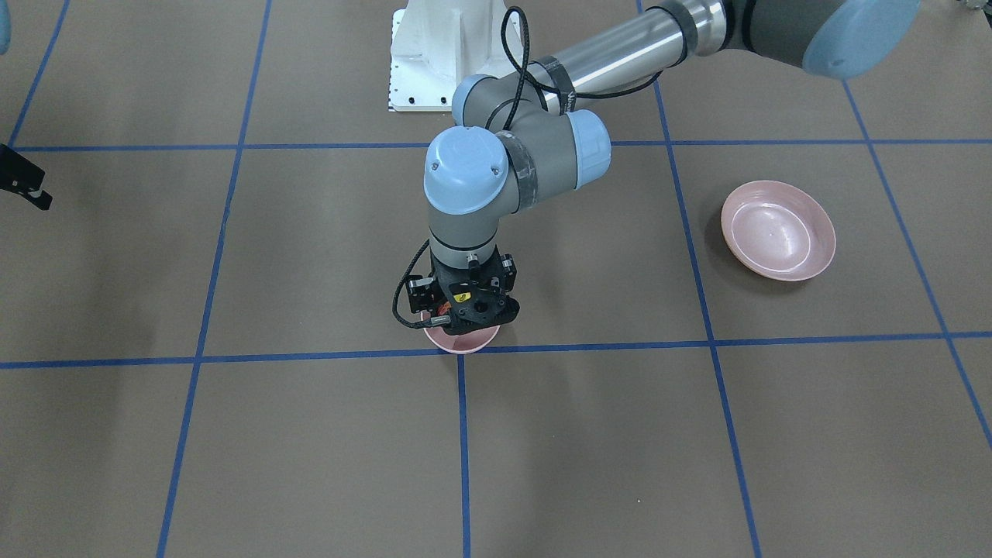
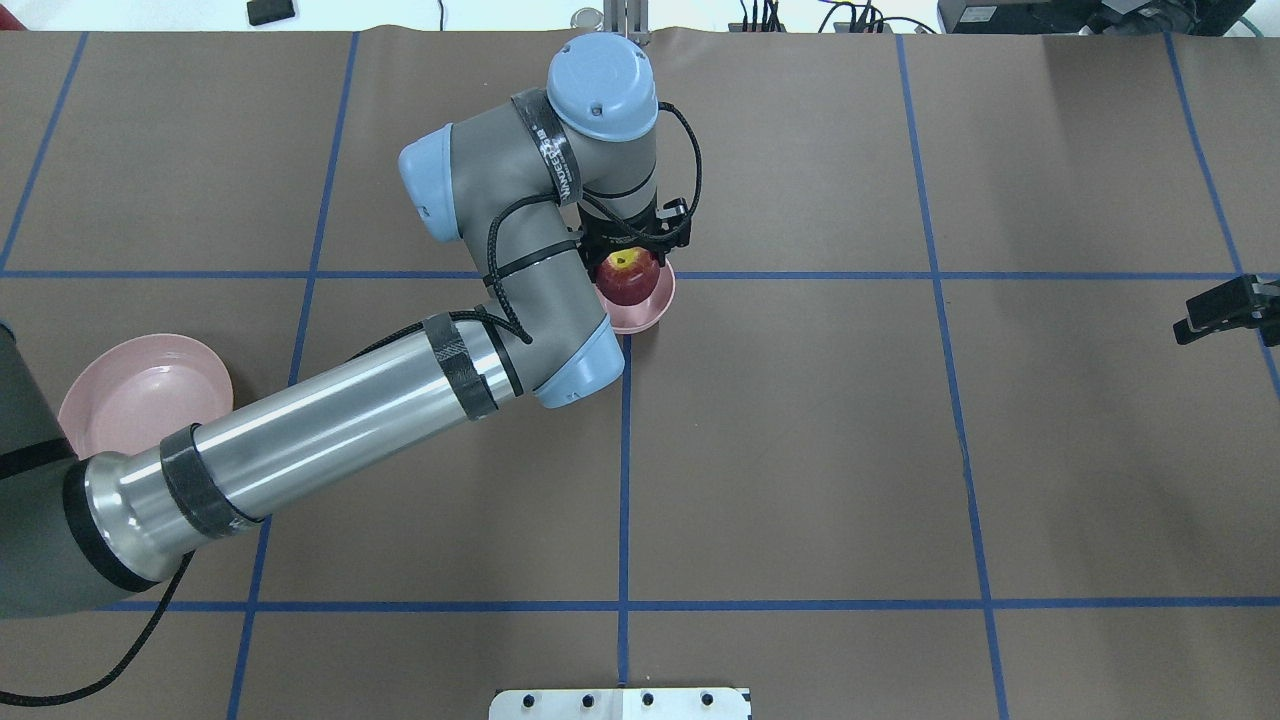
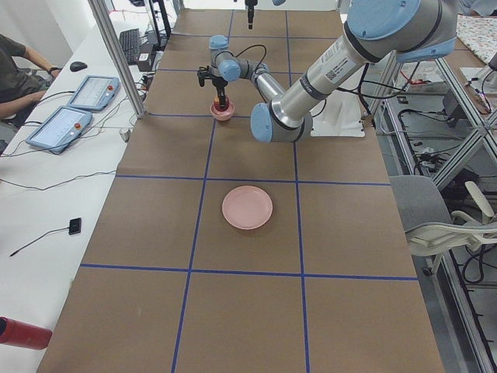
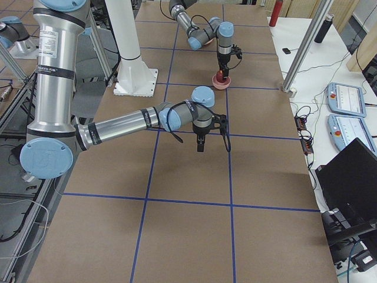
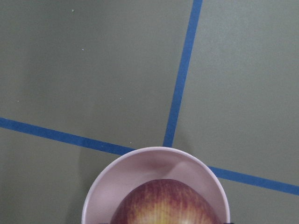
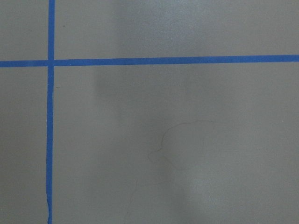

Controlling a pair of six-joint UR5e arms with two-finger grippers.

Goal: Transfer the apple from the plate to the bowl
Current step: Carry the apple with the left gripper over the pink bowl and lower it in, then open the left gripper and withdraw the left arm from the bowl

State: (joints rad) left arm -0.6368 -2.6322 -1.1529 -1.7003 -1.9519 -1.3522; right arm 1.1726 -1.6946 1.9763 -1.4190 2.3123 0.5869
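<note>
Dark red, yellow-patched apple (image 2: 627, 275); pale pink bowl (image 2: 648, 312) and plate (image 2: 140, 395); brown table (image 2: 800, 450) gridded with blue tape (image 2: 622, 480).

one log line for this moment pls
apple just above bowl | plate empty | left gripper over apple, grip unclear | right gripper far off, holding nothing

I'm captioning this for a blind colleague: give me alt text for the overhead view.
The left claw is at a red apple just over a small pink bowl mid-table; whether it grips the apple is unclear. An empty pink plate sits at the far left; the right claw is at the right edge.
</note>
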